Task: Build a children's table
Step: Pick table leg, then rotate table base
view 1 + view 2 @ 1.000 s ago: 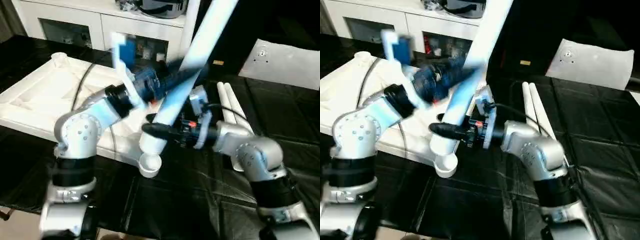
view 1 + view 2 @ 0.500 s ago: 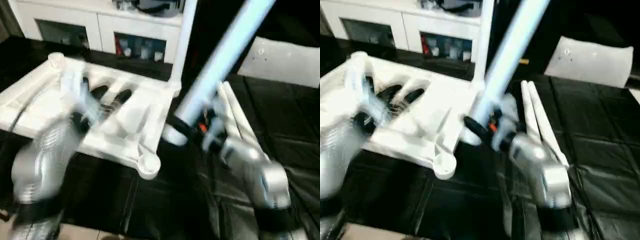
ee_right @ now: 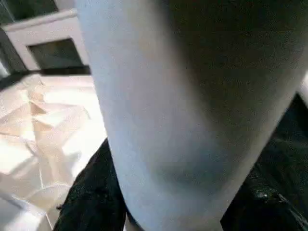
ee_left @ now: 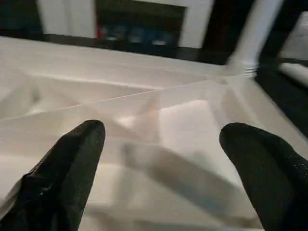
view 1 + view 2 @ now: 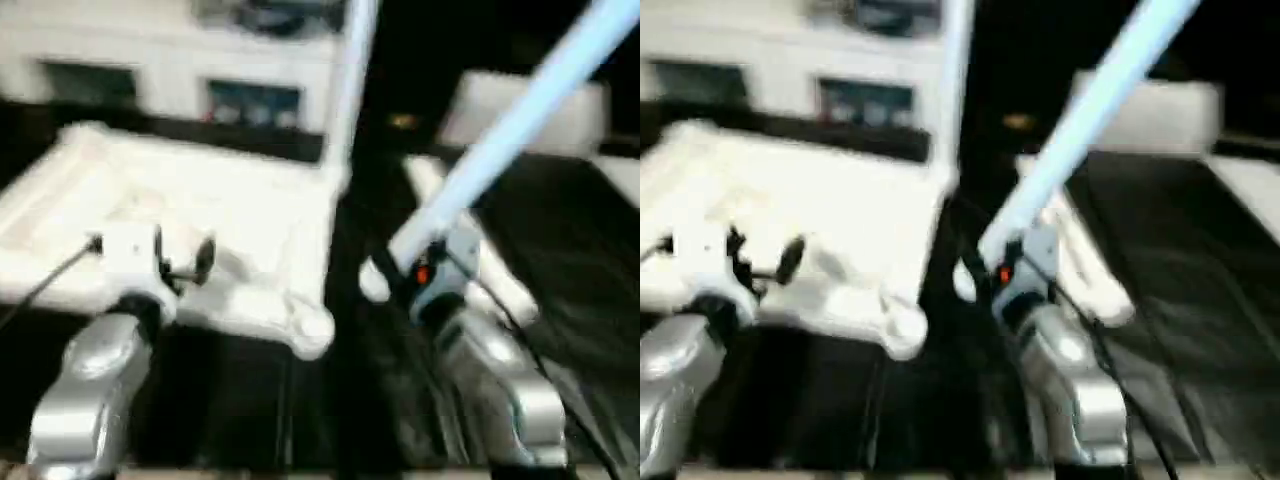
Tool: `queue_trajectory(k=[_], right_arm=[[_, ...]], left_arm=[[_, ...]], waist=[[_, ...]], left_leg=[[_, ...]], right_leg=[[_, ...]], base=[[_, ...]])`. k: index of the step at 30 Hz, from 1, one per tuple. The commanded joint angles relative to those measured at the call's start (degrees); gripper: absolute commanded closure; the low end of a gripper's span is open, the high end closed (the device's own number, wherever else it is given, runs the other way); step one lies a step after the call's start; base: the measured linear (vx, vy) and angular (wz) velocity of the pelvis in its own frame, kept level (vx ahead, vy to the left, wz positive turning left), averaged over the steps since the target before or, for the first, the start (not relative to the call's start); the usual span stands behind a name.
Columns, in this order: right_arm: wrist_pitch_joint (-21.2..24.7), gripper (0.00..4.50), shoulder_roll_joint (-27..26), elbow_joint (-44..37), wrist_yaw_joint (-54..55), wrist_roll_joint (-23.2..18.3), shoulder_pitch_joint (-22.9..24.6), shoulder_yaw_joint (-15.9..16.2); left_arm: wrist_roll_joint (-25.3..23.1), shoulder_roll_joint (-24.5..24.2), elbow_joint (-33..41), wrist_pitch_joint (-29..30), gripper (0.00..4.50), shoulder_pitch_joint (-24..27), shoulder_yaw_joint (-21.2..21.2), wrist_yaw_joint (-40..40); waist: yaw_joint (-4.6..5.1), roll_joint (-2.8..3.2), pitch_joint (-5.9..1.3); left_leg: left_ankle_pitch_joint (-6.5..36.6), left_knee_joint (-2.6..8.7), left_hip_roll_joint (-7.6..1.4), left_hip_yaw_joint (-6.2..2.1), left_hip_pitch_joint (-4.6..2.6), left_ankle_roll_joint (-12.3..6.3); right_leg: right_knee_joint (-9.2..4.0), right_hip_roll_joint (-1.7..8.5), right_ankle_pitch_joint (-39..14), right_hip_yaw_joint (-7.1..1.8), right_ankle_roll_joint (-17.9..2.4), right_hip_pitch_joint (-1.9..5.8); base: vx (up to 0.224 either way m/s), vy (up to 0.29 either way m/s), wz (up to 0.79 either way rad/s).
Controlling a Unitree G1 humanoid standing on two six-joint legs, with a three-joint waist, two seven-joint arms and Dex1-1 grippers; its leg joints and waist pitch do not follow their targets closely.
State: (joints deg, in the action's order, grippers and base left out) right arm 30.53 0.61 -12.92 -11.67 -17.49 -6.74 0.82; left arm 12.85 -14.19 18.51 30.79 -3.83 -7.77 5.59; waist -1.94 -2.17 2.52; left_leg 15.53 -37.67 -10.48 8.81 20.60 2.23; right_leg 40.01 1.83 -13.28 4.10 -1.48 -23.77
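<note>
The black-covered counter (image 5: 580,300) is seen carrying the white plastic square tabletop (image 5: 230,200), laid underside up, ribs showing, one round corner socket (image 5: 312,330) at its near corner. One long white tubular leg (image 5: 345,90) is stood upright at the far corner. Two more white legs (image 5: 470,250) are laid just right of the top. A fourth white tapered leg (image 5: 500,140) is clamped near its lower end in the right claw (image 5: 395,280), slanting up and rightwards. The left claw (image 4: 163,159) is held spread wide and empty over the ribbed underside.

Left gripper (image 4: 161,159) spread wide, over ribbed tabletop (image 4: 144,106)
</note>
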Motion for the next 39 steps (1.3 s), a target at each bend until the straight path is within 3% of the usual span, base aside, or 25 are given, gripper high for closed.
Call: queue_trajectory(k=[1,2,3,4,5,6,7,8,10,14,18,20,21,22,24,26,29,30,31,33,34,38,39], right_arm=[[1.1,2.57,0.6,-0.8,-0.3,-0.8,0.0,-1.1],[0.9,2.57,0.4,-0.9,-0.8,-1.4,0.1,-1.2],[-0.1,2.57,0.7,-1.1,-1.2,-0.9,0.4,-0.8],[-0.2,2.57,0.8,-1.1,-1.3,-0.7,0.5,-0.6],[-1.0,2.57,1.2,-1.4,-1.6,0.0,0.8,-0.1],[-2.1,2.57,1.3,-1.7,-2.6,-0.3,1.4,0.1],[-2.6,2.57,1.6,-1.8,-3.0,-0.2,1.6,0.3],[-3.3,2.57,2.4,-1.7,-3.4,0.2,1.8,0.7],[-3.3,2.57,2.9,-1.6,-4.1,0.0,1.7,0.9],[-4.2,2.57,1.4,-1.9,-5.7,-3.3,1.4,-1.0],[-6.5,2.57,1.1,-0.9,-5.8,-3.1,0.1,-1.3],[-8.6,2.57,2.0,-0.3,-7.1,-2.2,-0.3,-0.3],[-7.0,2.57,3.5,0.8,-8.0,-1.6,-0.9,0.6],[-5.5,2.57,3.8,1.0,-8.1,-1.9,-1.0,0.7],[-4.1,2.57,5.2,1.7,-9.6,-1.4,-1.1,1.8],[-5.7,2.57,6.7,3.6,-11.2,0.2,-1.3,3.1],[-4.7,2.57,7.2,3.7,-12.9,-1.2,-1.1,3.1],[-4.5,2.57,7.5,3.6,-13.6,-1.6,-1.1,3.1],[-4.3,2.57,7.9,3.6,-14.3,-2.1,-1.0,3.3],[-4.0,2.57,8.5,3.3,-15.1,-2.5,-0.9,3.6],[-3.7,2.57,8.7,3.1,-15.2,-2.8,-0.8,3.6],[-4.3,2.57,9.5,2.6,-16.0,-2.4,-0.7,4.3],[-4.2,2.57,9.7,2.3,-16.5,-2.5,-0.5,4.2]], left_arm=[[-1.2,0.0,0.8,0.3,0.09,-0.3,1.3,-0.7],[-1.8,-0.1,0.8,0.5,0.09,-0.3,1.5,-1.0],[-2.4,-0.5,0.6,0.3,0.09,-0.5,1.8,-0.8],[-2.5,-0.6,0.6,0.2,0.09,-0.5,1.9,-0.8],[-2.9,-1.1,0.2,0.1,0.09,-0.7,2.1,-0.4],[-3.4,-3.0,-0.5,-0.4,0.08,-0.8,3.0,1.6],[-3.2,-4.1,-0.8,-0.2,0.08,-0.9,3.3,3.0],[-2.6,-5.7,-1.2,0.5,0.04,-1.1,3.6,5.4],[-3.0,-6.8,-1.5,0.4,0.0,-1.5,3.7,6.4],[-1.7,-11.6,-3.3,-0.5,0.0,-2.8,6.0,14.3],[-3.7,-17.9,-6.9,-4.6,0.0,-4.0,10.4,23.3],[-4.0,-20.1,-8.4,-5.9,0.0,-4.6,11.7,27.1],[-3.9,-22.7,-11.4,-8.8,0.0,-6.3,13.4,33.7],[-4.1,-23.5,-12.4,-9.9,0.18,-7.0,14.0,35.8],[-4.3,-25.1,-15.2,-13.1,0.3,-8.6,15.5,40.9],[-4.6,-28.1,-19.0,-15.8,0.37,-11.0,18.7,48.7],[-5.2,-29.4,-22.1,-17.6,0.58,-13.4,20.5,52.7],[-5.4,-29.5,-23.3,-18.1,0.72,-14.3,20.9,53.8],[-5.7,-29.6,-24.8,-18.9,0.76,-15.6,21.5,55.2],[-6.2,-29.2,-27.7,-20.2,0.85,-18.0,22.6,57.5],[-6.5,-29.1,-29.1,-21.0,1.1,-18.9,23.1,58.7],[-7.3,-28.2,-32.5,-22.5,1.32,-21.3,23.9,60.5],[-7.7,-27.9,-35.6,-24.2,1.43,-23.1,24.7,62.4]], waist=[[1.69,1.35,-4.34],[1.04,0.11,-4.64],[-0.54,-0.17,-5.12],[-0.49,-1.14,-3.9],[-0.49,-0.95,-3.47],[-0.54,-0.74,-2.96],[-0.58,-0.62,-2.75],[-0.48,-0.49,-2.0],[-0.44,-0.48,-1.9],[-0.5,-0.5,-1.97],[-0.59,0.06,-2.24],[-0.49,-0.15,-2.28],[-0.55,-0.7,-2.44],[-0.65,-0.28,-2.56],[-0.77,-0.43,-2.64],[-0.85,-0.55,-2.84],[-1.02,-0.22,-3.05],[-1.06,-0.38,-3.1],[-1.2,0.05,-2.97],[-1.29,0.03,-2.89],[-1.44,0.6,-2.93],[-1.42,0.36,-2.69],[-1.44,0.71,-2.59]], left_leg=[[-9.1,5.73,-3.21,-4.05,-3.07,-2.92],[-12.1,4.38,-1.12,-2.52,-1.32,-2.57],[-15.3,4.44,-0.45,-1.42,1.8,-2.42],[-7.3,5.72,-1.09,-0.81,1.28,-1.34],[-3.0,6.24,-1.3,-0.78,1.02,-0.41],[4.0,6.87,-1.74,-0.57,0.4,1.04],[6.4,7.15,-1.92,-0.59,0.23,1.48],[12.3,7.59,-2.25,-0.74,-0.53,2.91],[14.0,7.68,-2.41,-0.95,-1.01,3.78],[12.8,8.01,-2.57,-1.13,-0.8,3.61],[12.1,8.49,-2.8,-1.13,-0.96,4.16],[12.2,8.56,-2.81,-1.12,-0.77,4.38],[10.1,8.5,-2.72,-0.95,-0.67,4.06],[8.6,8.39,-2.64,-0.75,-0.89,3.86],[5.7,8.27,-2.57,-0.59,-0.7,3.46],[3.9,8.1,-2.54,-0.43,-0.63,3.47],[2.2,7.87,-2.59,-0.25,-0.77,3.13],[1.4,7.74,-2.63,-0.17,-0.72,2.82],[1.5,7.81,-2.6,-0.16,-0.84,2.61],[2.6,7.85,-2.64,-0.11,-0.95,3.04],[3.5,7.89,-2.81,-0.23,-0.97,3.61],[7.0,8.1,-3.01,-0.27,-1.04,4.63],[7.2,8.13,-2.9,-0.31,-0.99,4.56]], right_leg=[[-5.04,4.47,7.4,-1.31,-4.6,1.36],[-5.66,5.54,12.8,-2.6,-4.6,3.22],[-5.77,8.16,24.0,-4.03,-7.1,6.02],[-6.85,7.39,19.5,-4.02,-8.1,5.0],[-7.19,7.11,12.8,-3.81,-8.4,5.07],[-8.3,6.95,-1.5,-3.83,-7.3,4.79],[-8.89,6.94,-8.2,-3.86,-6.3,4.59],[-10.18,6.65,-23.0,-4.01,-3.0,3.51],[-10.7,6.51,-27.6,-3.97,-1.1,3.06],[-10.28,6.33,-24.3,-4.0,-1.5,2.97],[-9.37,6.13,-17.6,-4.03,-3.5,2.98],[-9.11,6.13,-16.2,-3.95,-4.1,3.2],[-8.76,6.16,-13.0,-4.06,-4.9,3.39],[-8.59,6.04,-10.5,-4.15,-5.4,3.34],[-8.26,6.09,-6.0,-4.1,-6.3,3.73],[-7.7,6.21,-2.6,-4.02,-7.6,3.99],[-7.34,6.27,0.7,-4.04,-8.6,4.08],[-7.12,6.31,2.3,-4.08,-9.1,4.22],[-7.29,6.28,2.2,-4.04,-9.3,4.13],[-7.44,6.28,1.4,-4.01,-9.7,4.13],[-7.24,6.55,0.9,-4.05,-10.2,4.23],[-7.73,6.78,-4.1,-4.12,-10.3,4.23],[-7.86,6.76,-4.9,-4.15,-10.2,4.23]], base=[[0.0,0.0,0.0],[-0.076,-0.041,-0.19],[-0.076,-0.041,-0.19],[-0.093,-0.077,-0.04],[-0.086,-0.069,0.01],[-0.086,-0.069,0.01],[-0.083,-0.067,-0.05],[-0.078,-0.064,-0.02],[-0.079,-0.055,-0.01],[-0.032,-0.012,0.01],[0.0,0.0,0.0],[0.0,0.0,0.0],[0.0,0.0,0.0],[0.0,0.0,0.0],[0.0,0.0,0.0],[0.0,0.0,0.0],[0.0,0.0,0.0],[0.0,0.0,0.0],[0.0,0.0,0.0],[0.0,0.0,0.0],[0.0,0.0,0.0],[0.0,0.0,0.0],[0.0,0.0,0.0]])
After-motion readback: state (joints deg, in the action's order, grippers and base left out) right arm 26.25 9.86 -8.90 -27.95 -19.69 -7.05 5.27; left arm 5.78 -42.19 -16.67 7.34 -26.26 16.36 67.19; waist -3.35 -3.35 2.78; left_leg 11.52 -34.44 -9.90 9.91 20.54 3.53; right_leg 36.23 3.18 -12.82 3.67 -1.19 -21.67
